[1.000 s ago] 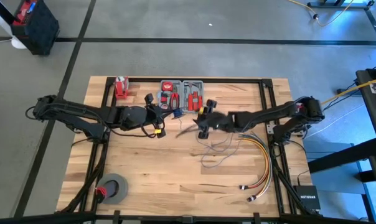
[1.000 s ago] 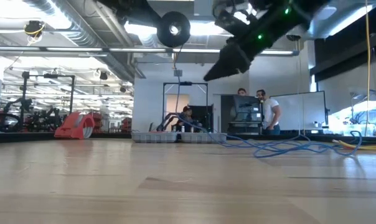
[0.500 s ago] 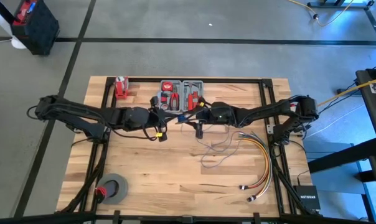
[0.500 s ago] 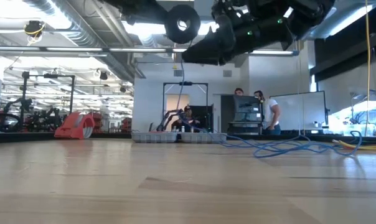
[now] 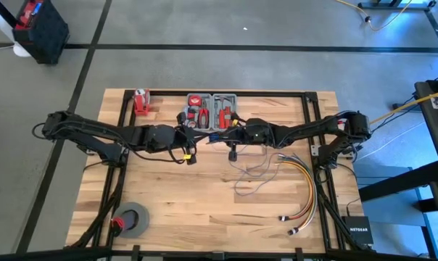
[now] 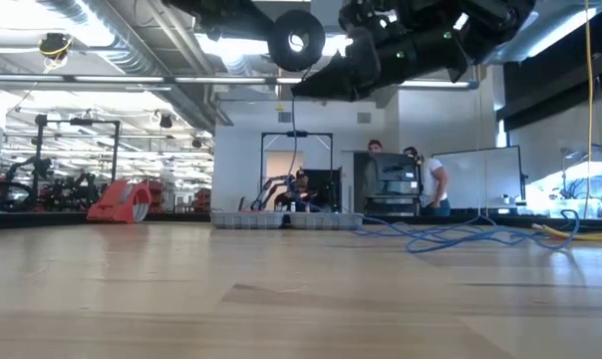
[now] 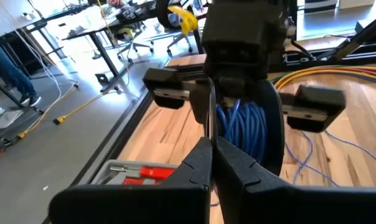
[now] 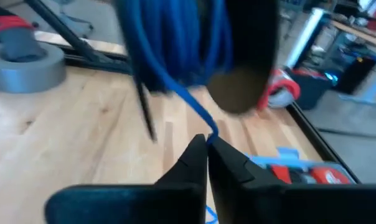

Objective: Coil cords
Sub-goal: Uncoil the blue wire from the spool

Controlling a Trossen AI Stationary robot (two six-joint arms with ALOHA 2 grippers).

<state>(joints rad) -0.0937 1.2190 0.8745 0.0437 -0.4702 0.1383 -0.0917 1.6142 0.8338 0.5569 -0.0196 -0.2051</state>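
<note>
Right gripper (image 8: 206, 142): fingers pressed together, pinching a strand of the cords (image 8: 175, 43).
Left gripper (image 7: 211, 146): clamped tight, meeting the right one mid-table.
Cords: coiled bundle held aloft between grippers; loose strands trail across the table (image 5: 168, 210).

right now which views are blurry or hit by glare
Right wrist view: the blue cord and grey tape roll are smeared by motion. Low view: ceiling lights flare behind the arms. Left wrist view: the coil is sharp. High view: evenly lit.
</note>
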